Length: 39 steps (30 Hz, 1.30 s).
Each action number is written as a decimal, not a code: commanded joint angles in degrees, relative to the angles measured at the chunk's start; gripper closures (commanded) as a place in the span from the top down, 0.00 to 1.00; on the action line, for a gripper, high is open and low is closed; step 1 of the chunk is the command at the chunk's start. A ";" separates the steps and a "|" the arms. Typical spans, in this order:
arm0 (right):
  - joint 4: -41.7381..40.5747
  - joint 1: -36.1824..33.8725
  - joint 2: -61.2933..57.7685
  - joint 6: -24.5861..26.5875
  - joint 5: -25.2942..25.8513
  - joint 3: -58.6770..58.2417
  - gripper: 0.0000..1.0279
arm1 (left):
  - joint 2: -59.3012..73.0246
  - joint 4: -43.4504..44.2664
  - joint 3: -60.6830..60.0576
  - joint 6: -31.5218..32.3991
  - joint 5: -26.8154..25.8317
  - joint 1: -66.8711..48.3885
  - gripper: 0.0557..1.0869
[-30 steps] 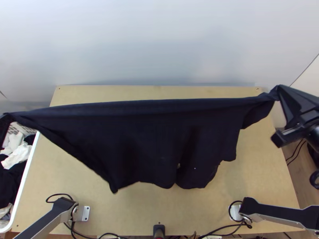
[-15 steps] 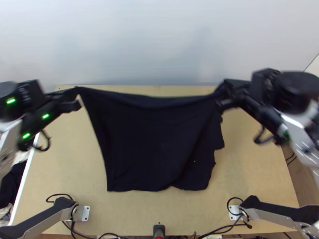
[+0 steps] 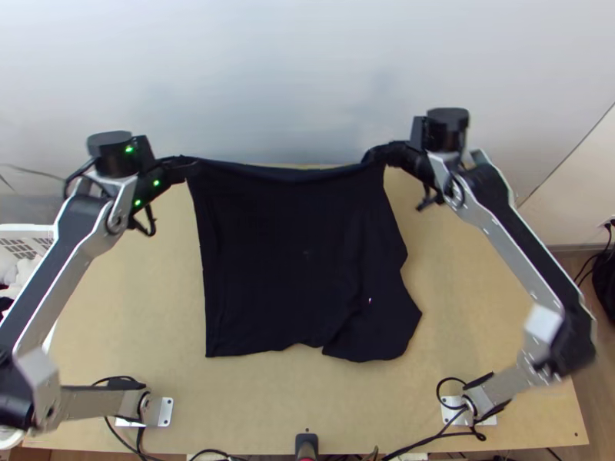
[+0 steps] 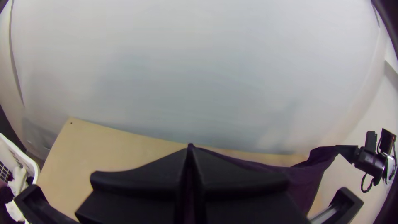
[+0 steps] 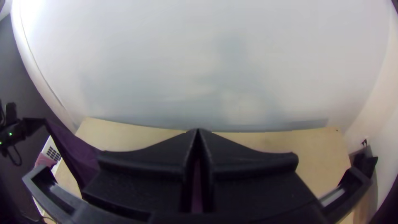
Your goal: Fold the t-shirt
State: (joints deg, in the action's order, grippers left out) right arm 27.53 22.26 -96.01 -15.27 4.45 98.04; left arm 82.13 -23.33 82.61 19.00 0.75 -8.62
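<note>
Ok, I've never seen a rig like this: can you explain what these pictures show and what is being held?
The machine is a pair of jointed robot arms, left arm and right arm, based at a wooden table's near edge. The top view looks steeply down from above that edge. Each wrist view comes from a camera on one arm, with that arm's own two black fingers along its bottom edge.

Left gripper and right gripper are both closed on a dark t-shirt, its held edge stretched between them near the far side. The rest extends toward the near side; how much touches the table, I can't tell. A white basket holding cloth stands to the left.
</note>
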 commanded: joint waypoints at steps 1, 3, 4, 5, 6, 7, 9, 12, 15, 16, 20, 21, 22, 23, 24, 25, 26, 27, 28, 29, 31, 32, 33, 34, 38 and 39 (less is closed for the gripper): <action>-3.18 -3.10 -16.41 -1.70 -0.49 11.82 0.03 | 12.00 8.57 1.77 -0.99 1.71 3.26 0.04; -3.18 -3.72 -20.36 -1.70 0.39 16.31 0.03 | 15.26 8.65 4.93 -0.90 1.97 4.05 0.04; -3.18 -4.16 -22.03 -1.70 1.44 18.24 0.03 | 16.84 8.65 6.42 -0.81 2.50 4.49 0.04; -3.18 -4.42 -23.70 -1.70 2.41 19.91 0.03 | 18.33 8.92 7.66 -0.81 2.94 4.84 0.04; -3.18 -4.60 -25.11 -1.70 3.02 21.32 0.03 | 19.47 9.27 8.53 -0.81 3.20 5.19 0.04; -3.18 -4.86 -26.07 -1.61 3.81 22.28 0.03 | 20.70 10.06 9.15 -0.64 3.46 5.72 0.04; -3.27 -5.03 -27.92 -1.61 5.66 24.22 0.03 | 22.90 10.94 10.29 -0.64 4.43 6.34 0.04; -4.15 -5.03 -30.64 -1.26 8.38 27.73 0.03 | 26.42 12.52 12.40 -0.72 5.05 7.39 0.04; -5.20 -4.24 -34.16 0.85 10.41 31.78 0.03 | 30.11 12.52 16.00 -0.81 5.22 8.18 0.04; -6.26 -3.89 -34.77 1.56 10.85 31.78 0.03 | 31.16 12.43 16.80 -0.81 5.31 8.27 0.04; -7.58 -3.01 -37.32 2.79 11.55 31.78 0.03 | 33.71 12.61 17.41 -1.51 5.49 7.66 0.04; -7.58 -3.01 -37.76 2.79 11.72 31.78 0.03 | 34.15 12.70 17.41 -1.51 5.57 7.57 0.04; -7.58 -2.93 -38.11 2.79 11.81 31.78 0.03 | 34.68 12.79 17.41 -1.51 5.57 7.30 0.04; -7.58 -2.93 -38.11 2.79 11.90 31.51 0.03 | 35.12 12.79 17.41 -1.51 5.57 7.13 0.04; -7.49 -2.93 -38.11 2.70 11.99 31.25 0.03 | 35.29 12.79 17.32 -1.51 5.49 6.86 0.04; -7.40 -2.93 -37.76 2.70 11.99 30.90 0.03 | 35.29 12.70 17.06 -1.51 5.49 6.51 0.04; -7.05 -2.93 -37.15 2.70 11.99 30.37 0.03 | 35.03 12.52 16.80 -1.43 5.49 6.16 0.04; -6.79 -2.93 -36.09 2.61 11.99 29.67 0.03 | 34.59 12.35 16.27 -1.43 5.49 5.72 0.04; -6.44 -2.93 -34.86 2.44 11.90 28.61 0.03 | 33.80 12.35 15.57 -1.43 5.49 5.19 0.04; -6.35 -2.93 -33.28 2.44 11.90 27.12 0.03 | 33.10 12.35 14.95 -1.51 5.40 4.49 0.04; -6.35 -3.01 -30.12 2.35 11.90 23.51 0.03 | 31.52 12.35 13.63 -1.51 5.31 3.35 0.04; -6.35 -3.01 -28.62 2.17 11.81 21.67 0.03 | 30.81 12.35 13.19 -1.51 5.22 2.73 0.04; -6.35 -3.01 -27.30 2.17 11.81 19.91 0.03 | 30.11 12.35 12.58 -1.51 5.13 2.21 0.04; -6.35 -3.01 -26.07 2.08 11.72 18.33 0.03 | 29.32 12.35 11.96 -1.51 5.05 1.68 0.04; -6.35 -3.01 -21.59 1.64 10.85 12.18 0.03 | 25.45 12.35 7.83 -1.51 5.05 -0.25 0.04; -6.35 -2.84 -20.27 1.38 10.76 10.51 0.03 | 23.96 12.43 6.34 -1.43 5.05 -0.61 0.04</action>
State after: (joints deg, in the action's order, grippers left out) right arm 21.08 19.14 -123.42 -13.06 16.16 117.71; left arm 111.48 -10.94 94.54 17.52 6.26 -6.28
